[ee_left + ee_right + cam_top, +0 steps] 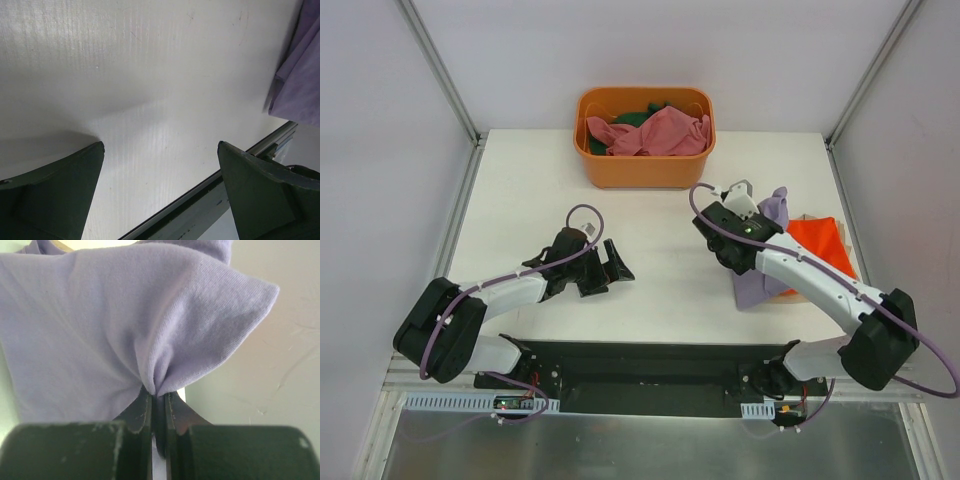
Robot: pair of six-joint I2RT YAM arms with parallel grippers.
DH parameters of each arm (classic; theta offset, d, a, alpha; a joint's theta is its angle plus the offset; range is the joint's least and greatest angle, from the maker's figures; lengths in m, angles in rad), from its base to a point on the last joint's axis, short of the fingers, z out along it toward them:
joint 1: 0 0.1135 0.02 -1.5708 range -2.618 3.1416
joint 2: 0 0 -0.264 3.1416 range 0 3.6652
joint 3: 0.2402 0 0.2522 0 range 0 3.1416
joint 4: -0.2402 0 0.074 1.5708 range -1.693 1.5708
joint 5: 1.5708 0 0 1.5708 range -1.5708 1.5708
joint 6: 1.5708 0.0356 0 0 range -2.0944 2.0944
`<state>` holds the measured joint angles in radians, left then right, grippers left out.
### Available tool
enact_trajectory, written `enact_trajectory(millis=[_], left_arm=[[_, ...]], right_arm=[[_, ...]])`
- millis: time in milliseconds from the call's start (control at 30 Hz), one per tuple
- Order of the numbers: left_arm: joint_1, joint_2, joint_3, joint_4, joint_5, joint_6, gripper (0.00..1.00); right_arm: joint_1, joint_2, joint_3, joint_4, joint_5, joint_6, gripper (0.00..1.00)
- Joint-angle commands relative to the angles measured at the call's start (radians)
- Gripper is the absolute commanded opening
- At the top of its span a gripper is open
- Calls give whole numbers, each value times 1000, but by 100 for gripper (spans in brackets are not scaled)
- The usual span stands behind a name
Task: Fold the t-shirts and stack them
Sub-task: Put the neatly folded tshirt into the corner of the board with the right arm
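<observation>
My right gripper point(756, 200) point(159, 392) is shut on a bunched fold of the lavender-purple t-shirt point(100, 325), which fills most of the right wrist view. From above, this shirt point(760, 285) drapes under the right arm on the right side of the table, partly over the bright orange-red t-shirt point(820, 245) that lies flat beside it. A dusty pink t-shirt point(660, 132) and a dark green one point(635, 118) lie crumpled in the tub. Left of centre, my left gripper point(610, 265) point(161, 144) hovers over bare table, open and holding nothing. An edge of the lavender shirt point(300, 75) shows at the right of its view.
The rigid orange tub point(645, 170) stands at the back middle of the white table point(530, 200). A metal frame rail point(240, 160) runs along the table's edge beyond the left gripper's fingers. White walls with grey posts enclose the table.
</observation>
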<state>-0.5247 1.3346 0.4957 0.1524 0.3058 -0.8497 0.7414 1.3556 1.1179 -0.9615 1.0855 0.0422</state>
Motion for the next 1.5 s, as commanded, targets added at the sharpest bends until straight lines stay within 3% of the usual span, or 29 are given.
enact_trajectory(millis=[0, 600, 933, 1467], left_arm=[[-5, 9, -45, -125, -59, 51, 99], [15, -46, -34, -149, -73, 55, 99], [26, -23, -22, -149, -70, 60, 99], [71, 6, -23, -186, -51, 97, 99]], right_arm=[[-16, -64, 62, 33, 80, -131, 0], [-134, -145, 203, 90, -33, -309, 1], [-365, -145, 119, 219, -291, -409, 1], [-689, 26, 36, 432, -496, -481, 6]])
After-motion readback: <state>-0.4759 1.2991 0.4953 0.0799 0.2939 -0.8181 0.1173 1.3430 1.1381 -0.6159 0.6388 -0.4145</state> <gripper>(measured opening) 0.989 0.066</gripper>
